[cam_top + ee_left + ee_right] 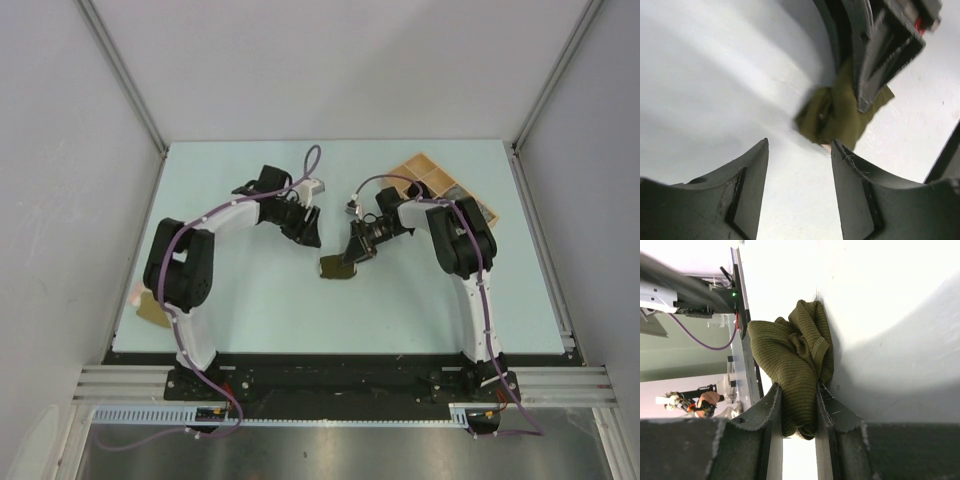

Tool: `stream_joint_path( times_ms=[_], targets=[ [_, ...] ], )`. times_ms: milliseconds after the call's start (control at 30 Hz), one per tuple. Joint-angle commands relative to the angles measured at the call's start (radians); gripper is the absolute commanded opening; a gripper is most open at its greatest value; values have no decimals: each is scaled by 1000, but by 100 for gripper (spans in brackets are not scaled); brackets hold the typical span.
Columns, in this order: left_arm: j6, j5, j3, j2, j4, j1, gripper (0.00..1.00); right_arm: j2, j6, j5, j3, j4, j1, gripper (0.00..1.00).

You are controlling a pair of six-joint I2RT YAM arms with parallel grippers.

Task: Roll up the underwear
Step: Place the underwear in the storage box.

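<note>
One dark olive green underwear (338, 267) lies bunched on the pale table, roughly in the middle. My right gripper (350, 256) is shut on it. In the right wrist view the ribbed cloth (790, 350) is pinched between the two fingers of that gripper (797, 390) and bulges out beyond them. My left gripper (308, 236) hovers just up and left of the garment, open and holding nothing. The left wrist view shows its spread gripper (800, 145) over bare table, with the olive underwear (835, 112) just past the tips and the right gripper's fingers (875, 65) on top of it.
A light wooden tray (440, 185) with compartments sits at the back right, behind the right arm. More small cloth pieces (150, 306), pale and olive, lie at the table's left edge beside the left arm's elbow. Grey walls close in the table on three sides.
</note>
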Motion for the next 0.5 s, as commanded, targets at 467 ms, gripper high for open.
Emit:
stream_joint_path(
  times_ms=[467],
  targets=[
    [-526,76,-157,-132,686,95,77,-286,1,130,-102,14,-116,0]
  ],
)
